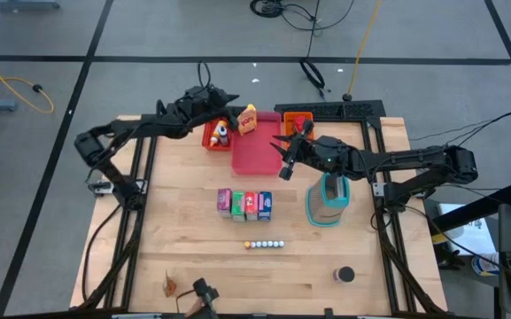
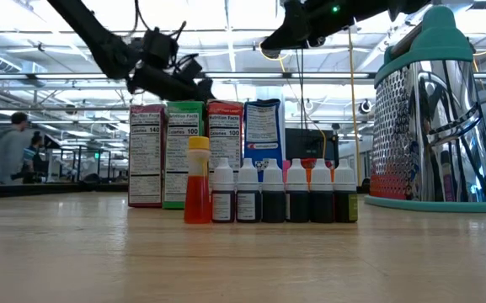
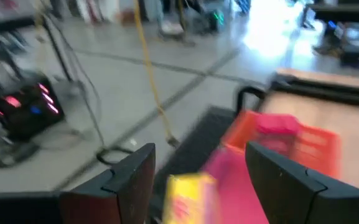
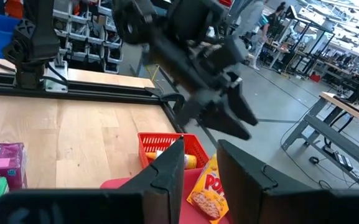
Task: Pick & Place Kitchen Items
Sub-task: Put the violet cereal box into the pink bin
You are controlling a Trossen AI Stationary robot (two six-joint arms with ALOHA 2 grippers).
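Left gripper [image 1: 230,112] spread, empty, beside yellow box [image 1: 248,120]; right gripper [image 1: 284,149] partly open, empty; risk of toppling it off pink tray [image 1: 255,155] when retreating.

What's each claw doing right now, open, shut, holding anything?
Left claw: open, holding nothing, above the yellow food box at the pink tray.
Right claw: partly open, nothing between its fingers, over the pink tray.

— What do the arms look like?
— Both are matte black, jointed, with thin black cables along them; each hand [image 4: 195,180] ends in two flat, angular dark fingers [image 3: 129,180].
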